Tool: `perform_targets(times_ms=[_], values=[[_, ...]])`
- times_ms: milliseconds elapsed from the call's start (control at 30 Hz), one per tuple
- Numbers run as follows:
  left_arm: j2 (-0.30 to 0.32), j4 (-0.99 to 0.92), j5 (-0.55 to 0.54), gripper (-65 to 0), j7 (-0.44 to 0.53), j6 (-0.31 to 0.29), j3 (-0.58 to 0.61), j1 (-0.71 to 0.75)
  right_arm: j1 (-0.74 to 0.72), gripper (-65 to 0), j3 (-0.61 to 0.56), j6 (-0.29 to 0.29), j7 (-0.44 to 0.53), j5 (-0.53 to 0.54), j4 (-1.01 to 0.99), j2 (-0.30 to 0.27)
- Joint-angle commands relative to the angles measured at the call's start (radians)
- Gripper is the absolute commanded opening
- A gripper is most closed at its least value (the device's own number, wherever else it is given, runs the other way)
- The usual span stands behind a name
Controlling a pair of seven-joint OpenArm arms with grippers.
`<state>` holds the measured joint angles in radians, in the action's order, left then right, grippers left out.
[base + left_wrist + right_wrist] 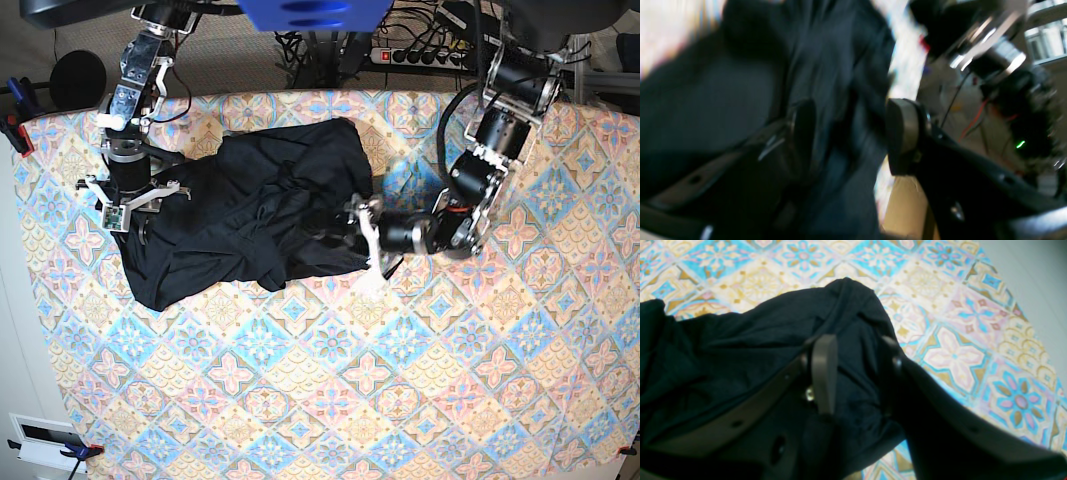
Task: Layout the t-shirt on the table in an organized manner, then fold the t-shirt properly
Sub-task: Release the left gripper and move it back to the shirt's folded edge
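Gripping one edge of the crumpled black t-shirt at the left, the right gripper pinches cloth while the left gripper, opposite, is closing on its own fold; on the patterned table, spreading looks unfinished and folding not yet begun.

Left gripper reaches sideways, raised, jaws parted around cloth; right gripper points down, jaws likewise parted.
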<state>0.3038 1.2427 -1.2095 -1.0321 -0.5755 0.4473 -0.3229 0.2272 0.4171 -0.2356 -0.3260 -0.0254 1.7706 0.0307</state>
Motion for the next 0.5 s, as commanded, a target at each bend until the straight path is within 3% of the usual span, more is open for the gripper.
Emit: perform_targets(times_ms=[0, 300, 467], values=[[0.025, 0.035, -0.013, -36.1, 0.019, -0.008, -0.005, -0.014, -0.009, -45.7, 0.003, 0.002, 0.028, 0.006, 0.016, -0.008], [0.15, 0.242, 0.139, -65.0, 0.017, -0.008, -0.009, 0.117, -0.007, -45.7, -0.047, 0.002, 0.028, 0.006, 0.013, -0.008], [0.205, 0.398, 0.326, -65.0, 0.013, -0.008, -0.011, 0.206, -0.007, -45.7, -0.054, 0.002, 0.028, 0.006, 0.013, -0.008]])
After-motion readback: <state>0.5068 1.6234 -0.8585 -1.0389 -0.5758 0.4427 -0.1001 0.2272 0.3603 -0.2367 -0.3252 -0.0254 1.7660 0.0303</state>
